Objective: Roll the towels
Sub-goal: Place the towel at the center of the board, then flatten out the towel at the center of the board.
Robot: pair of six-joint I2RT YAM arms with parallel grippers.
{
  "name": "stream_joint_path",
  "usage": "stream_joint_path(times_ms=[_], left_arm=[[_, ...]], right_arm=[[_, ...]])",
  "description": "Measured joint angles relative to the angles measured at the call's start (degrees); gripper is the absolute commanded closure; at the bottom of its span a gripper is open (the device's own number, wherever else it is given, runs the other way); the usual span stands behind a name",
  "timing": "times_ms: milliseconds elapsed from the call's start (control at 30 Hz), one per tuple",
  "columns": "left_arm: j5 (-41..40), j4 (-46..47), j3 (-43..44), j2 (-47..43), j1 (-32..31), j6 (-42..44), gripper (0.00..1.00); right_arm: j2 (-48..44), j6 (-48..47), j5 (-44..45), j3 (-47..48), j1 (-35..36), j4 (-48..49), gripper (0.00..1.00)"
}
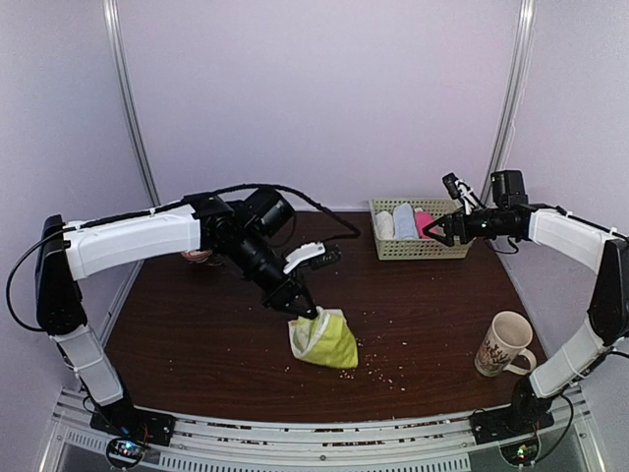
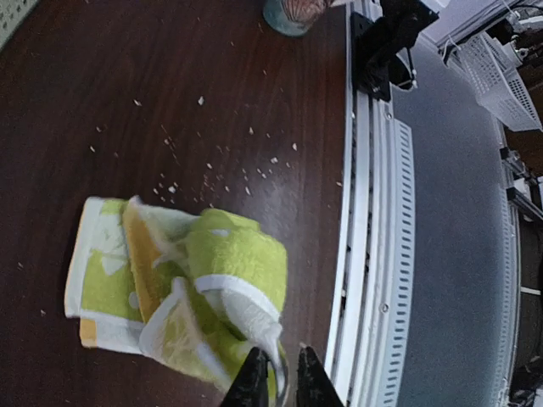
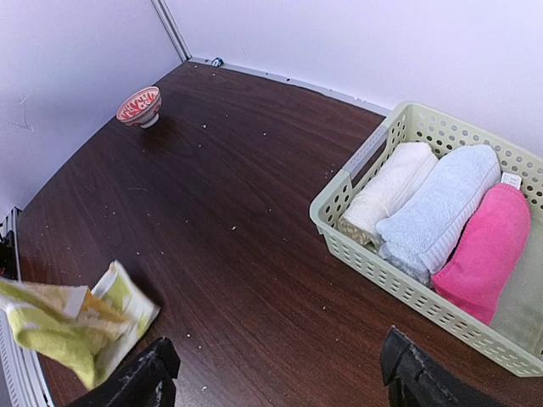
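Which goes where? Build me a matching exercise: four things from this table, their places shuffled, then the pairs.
Things:
1. green towel
2. pink towel
3. mug
4. bowl

Places:
A. rolled, in the basket
B. far left of the table
C. pinched by the left tool
D. near right corner

Pairs: 1-C, 2-A, 3-D, 4-B

Open tabletop (image 1: pixel 197 324) between basket (image 1: pixel 423 250), mug (image 1: pixel 503 344), bowl (image 3: pixel 139 105) and yellow-green towel (image 1: pixel 329 339).
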Motion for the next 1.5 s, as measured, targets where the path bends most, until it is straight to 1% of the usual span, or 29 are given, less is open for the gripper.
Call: stream_joint_path(times_ms=[33, 133, 233, 267, 333, 433, 500, 533, 633, 800, 967, 1100, 1167, 1233, 1333, 1500], left_arm=[[1.1, -1.7, -1.6, -0.1, -0.2, 0.5, 0.72], [2.2, -4.0, -3.8, -0.7, -0.3, 1.6, 0.67], [0.4, -4.3, -4.4, -1.9, -0.4, 2.0, 0.65], [-0.5, -3.9, -4.4, -2.4, -0.3, 2.1, 0.64], [-2.7, -3.3, -4.4, -3.1, 0.3, 2.0, 0.64], [-5.7, -0.8, -5.5, -3.3, 3.0, 0.6, 0.64], [-6.6, 2.3, -8.4, -3.3, 6.4, -0.6, 0.63], [-6.6, 3.5, -9.9, -3.2, 7.7, -0.9, 0.58], [-5.3, 7.4, -15.1, -2.9, 10.7, -1.7, 0.56], [-0.1, 13.4, -22.8, -3.2, 8.8, -2.6, 0.56], [3.0, 18.9, -27.3, -5.1, 6.0, -5.9, 0.54], [3.6, 26.8, -34.8, -8.9, 5.1, -10.2, 0.52], [3.1, 29.7, -38.7, -11.0, 4.7, -11.8, 0.53], [2.3, 31.6, -41.8, -12.9, 3.8, -13.0, 0.55], [1.4, 33.8, -43.4, -13.8, 2.1, -14.1, 0.56], [-0.9, 35.7, -43.4, -13.6, -1.3, -14.2, 0.56]], right_arm=[[0.0, -0.3, 0.1, 0.8, 0.0, -0.3, 0.22], [0.0, -1.5, 0.0, 1.7, 0.0, -0.7, 0.28], [0.1, -4.5, -0.7, 1.7, 0.8, -3.1, 0.37], [0.2, -6.2, -0.7, 1.9, 1.7, -4.9, 0.41], [0.9, -9.5, 0.7, 2.8, 5.0, -8.5, 0.44], [2.8, -14.0, 4.1, 4.3, 12.8, -12.9, 0.45], [4.0, -15.9, 5.7, 4.3, 17.2, -15.1, 0.45], [4.7, -16.4, 6.4, 4.0, 19.3, -15.7, 0.45], [7.3, -16.9, 7.1, 3.1, 22.5, -16.7, 0.43], [15.0, -16.0, 7.4, 4.2, 27.0, -17.4, 0.42], [25.4, -14.6, 6.1, 12.0, 30.9, -18.3, 0.41], [31.8, -13.8, 3.4, 17.4, 33.3, -18.8, 0.39], [33.9, -13.8, 2.7, 19.1, 34.5, -19.4, 0.43], [35.5, -13.5, 2.7, 20.4, 35.8, -20.0, 0.51], [37.1, -12.3, 2.7, 21.5, 37.0, -20.4, 0.67], [37.5, -10.9, 2.6, 22.2, 37.8, -21.2, 0.95]])
